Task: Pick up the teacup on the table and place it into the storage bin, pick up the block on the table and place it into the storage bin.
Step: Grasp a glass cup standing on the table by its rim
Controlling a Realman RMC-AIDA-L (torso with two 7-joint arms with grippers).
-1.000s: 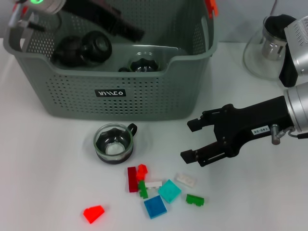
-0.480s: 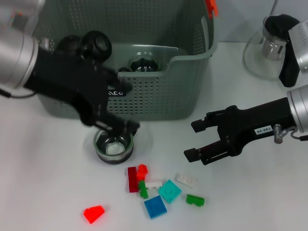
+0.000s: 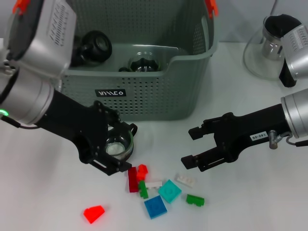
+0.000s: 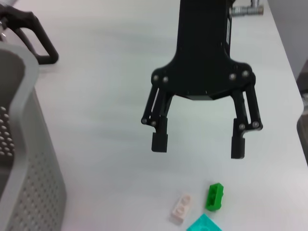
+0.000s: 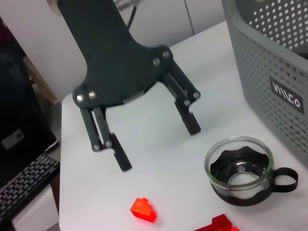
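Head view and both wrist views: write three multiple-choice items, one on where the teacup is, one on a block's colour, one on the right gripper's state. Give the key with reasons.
1. Where is the teacup?
A. in the bin
B. on the table in front of the bin
C. held by the right gripper

2. What colour is the block lying alone, left of the pile?
A. red
B. blue
C. white

3. How is the right gripper?
A. shut on a block
B. open, holding nothing
C. shut on the teacup

Key:
1 B: it stands on the table before the bin, the left gripper above and beside it.
2 A: the lone block is red.
3 B: the right gripper has its fingers spread above the pile, nothing between them.
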